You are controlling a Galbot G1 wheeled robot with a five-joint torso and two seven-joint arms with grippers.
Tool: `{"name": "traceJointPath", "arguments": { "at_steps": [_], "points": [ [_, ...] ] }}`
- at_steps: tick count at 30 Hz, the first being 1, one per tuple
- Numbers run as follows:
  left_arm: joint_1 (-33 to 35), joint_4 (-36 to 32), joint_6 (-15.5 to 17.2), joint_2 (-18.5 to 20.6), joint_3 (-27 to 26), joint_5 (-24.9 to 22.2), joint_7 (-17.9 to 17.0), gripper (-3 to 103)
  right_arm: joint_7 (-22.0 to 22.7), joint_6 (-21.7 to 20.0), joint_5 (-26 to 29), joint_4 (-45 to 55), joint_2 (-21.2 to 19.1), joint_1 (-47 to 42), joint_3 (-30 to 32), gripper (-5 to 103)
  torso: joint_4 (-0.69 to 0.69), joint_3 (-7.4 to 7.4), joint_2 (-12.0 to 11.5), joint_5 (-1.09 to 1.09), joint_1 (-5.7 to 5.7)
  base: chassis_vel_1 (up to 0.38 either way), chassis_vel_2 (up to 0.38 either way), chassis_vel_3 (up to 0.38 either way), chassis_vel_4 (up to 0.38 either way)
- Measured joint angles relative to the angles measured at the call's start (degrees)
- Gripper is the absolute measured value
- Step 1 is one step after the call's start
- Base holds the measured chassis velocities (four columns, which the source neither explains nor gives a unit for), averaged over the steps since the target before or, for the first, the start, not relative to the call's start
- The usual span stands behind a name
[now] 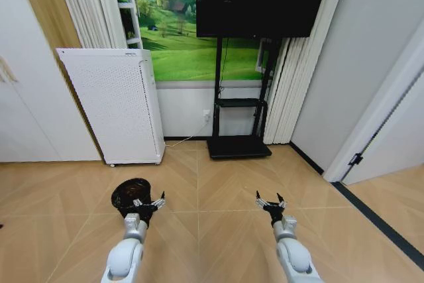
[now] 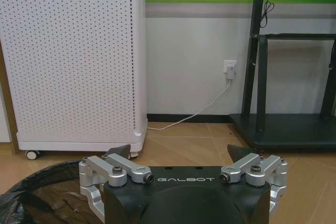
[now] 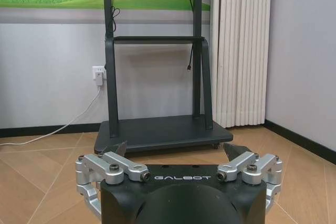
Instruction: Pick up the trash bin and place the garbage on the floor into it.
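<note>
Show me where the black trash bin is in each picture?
Head view: the trash bin sits on the floor, just ahead of the left gripper.
Left wrist view: its rim peeks in beside the open fingers.
Right wrist view: not in it.
Shared landmark: the black TV stand.

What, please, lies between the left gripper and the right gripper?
Bare wooden floor, in the head view; the left gripper hovers open by the trash bin, the right gripper open.
</note>
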Motion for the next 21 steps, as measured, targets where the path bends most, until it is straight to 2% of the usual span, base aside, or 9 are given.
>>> {"name": "traceJointPath", "arguments": {
  "at_steps": [9,14,21],
  "points": [
    [-0.3,0.5,0.3,-0.2,-0.3,-0.1,0.2,100,0.0,-0.7,-0.4,1.0,0.2,-0.7,-0.4,100,0.01,1.41,2.0,0.0,0.58,0.0,0.0,0.0,0.0],
    [-0.3,0.5,0.3,-0.2,-0.4,-0.2,0.3,100,0.0,-0.8,-0.4,1.0,0.2,-0.6,-0.5,100,0.01,1.73,2.5,-0.01,0.71,0.0,0.0,0.0,0.0],
    [-0.3,0.7,0.2,-0.1,-1.0,-0.5,0.8,100,0.2,-1.1,-0.4,1.3,0.2,-0.7,-0.8,100,0.01,3.46,4.9,0.0,1.38,0.0,0.0,0.0,0.0]
  ]
}}
